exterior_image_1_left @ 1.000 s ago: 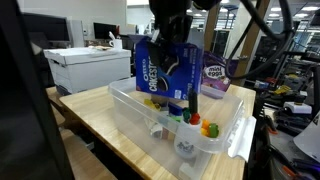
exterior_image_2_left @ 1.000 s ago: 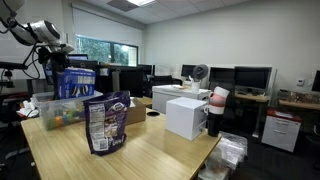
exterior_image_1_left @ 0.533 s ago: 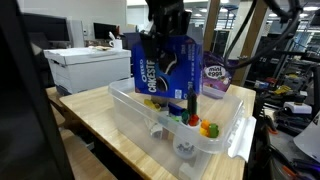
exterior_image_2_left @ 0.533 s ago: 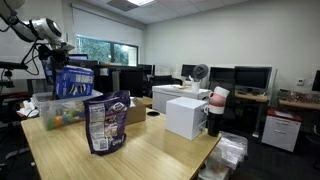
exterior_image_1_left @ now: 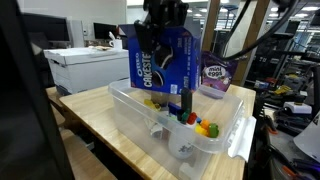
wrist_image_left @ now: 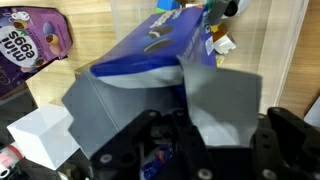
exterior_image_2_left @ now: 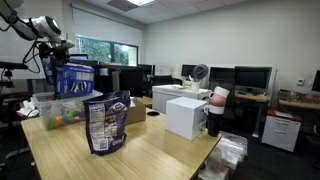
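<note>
**Item 1, tool** point(exterior_image_1_left: 165, 32): I am keeping it clamped shut on the upper edge of the blue Oreo package point(exterior_image_1_left: 160, 62). In the wrist view the two black fingers point(wrist_image_left: 215, 105) are pinching the pack from either side.

**Item 2, Oreo package:** It is hanging straight below the tool and over the clear bin point(exterior_image_1_left: 137, 122), toward the bin's far end as an exterior view shows it. Its long axis is running roughly upright with a slight lean, and the printed face is turned toward the camera in that view. The lower edge is sitting about level with the bin's rim. I cannot tell whether it is clear of the rim or already dipping inside. From the wrist view the pack point(wrist_image_left: 150, 55) is stretching away from the tool toward the bin's interior.

**Item 3, clear bin:** It is resting on the wooden tabletop point(exterior_image_1_left: 95, 135). Small coloured pieces point(exterior_image_1_left: 203, 126) are lying inside it, beside and below the pack's lower corner. A dark upright stick point(exterior_image_1_left: 190, 102) is standing among them, just beside the pack.

**Item 4, purple Mini Eggs bag** point(exterior_image_1_left: 215, 75): It is standing outside the bin, just beyond its far wall.


**Item 5, white box** point(exterior_image_1_left: 80, 65): It is sitting beyond the bin, off the tabletop.
</note>
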`<state>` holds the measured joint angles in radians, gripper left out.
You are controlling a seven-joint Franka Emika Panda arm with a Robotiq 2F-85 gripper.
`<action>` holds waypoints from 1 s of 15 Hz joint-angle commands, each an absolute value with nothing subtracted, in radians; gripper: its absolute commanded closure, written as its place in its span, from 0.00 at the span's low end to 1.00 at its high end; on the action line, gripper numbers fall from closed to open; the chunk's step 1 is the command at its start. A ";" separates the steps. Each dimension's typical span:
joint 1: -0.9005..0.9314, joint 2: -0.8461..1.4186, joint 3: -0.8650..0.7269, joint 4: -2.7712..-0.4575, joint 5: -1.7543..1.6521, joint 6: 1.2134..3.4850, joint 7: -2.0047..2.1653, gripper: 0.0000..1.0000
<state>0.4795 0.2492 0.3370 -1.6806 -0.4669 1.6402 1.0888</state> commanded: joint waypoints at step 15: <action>0.558 0.293 0.320 -1.562 -0.584 1.504 1.081 0.99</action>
<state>0.5412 0.2771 0.3237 -1.5939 -0.5641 1.5342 1.0887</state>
